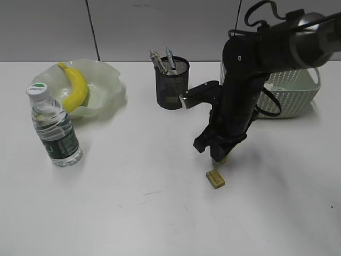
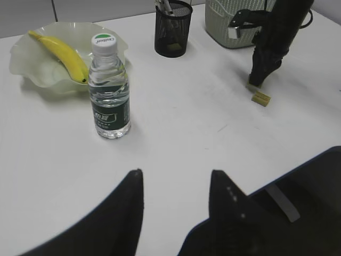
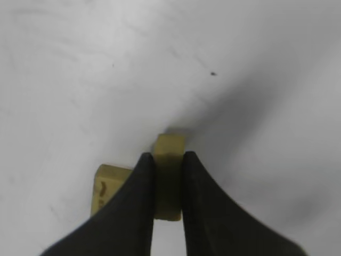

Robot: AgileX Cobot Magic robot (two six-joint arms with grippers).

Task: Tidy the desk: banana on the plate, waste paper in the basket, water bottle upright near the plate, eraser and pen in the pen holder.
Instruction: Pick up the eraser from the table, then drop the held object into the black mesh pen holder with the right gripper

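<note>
My right gripper [image 3: 168, 157] is shut on a tan eraser [image 3: 169, 145] just above the desk [image 1: 133, 202], right of centre [image 1: 217, 156]. A second tan eraser [image 1: 216, 179] lies on the desk beside it, also in the right wrist view [image 3: 104, 186]. The banana [image 1: 74, 88] lies in the plate [image 1: 109, 88] at the back left. The water bottle [image 1: 55, 130] stands upright in front of the plate. The pen holder [image 1: 171, 85] holds pens [image 1: 162, 61]. My left gripper [image 2: 176, 173] is open and empty over the near desk. A piece of waste paper shows in the basket.
The basket [image 1: 298, 93] stands at the back right, partly hidden behind my right arm. The grey wall runs along the desk's far edge. Bare desk lies between the bottle and the right gripper.
</note>
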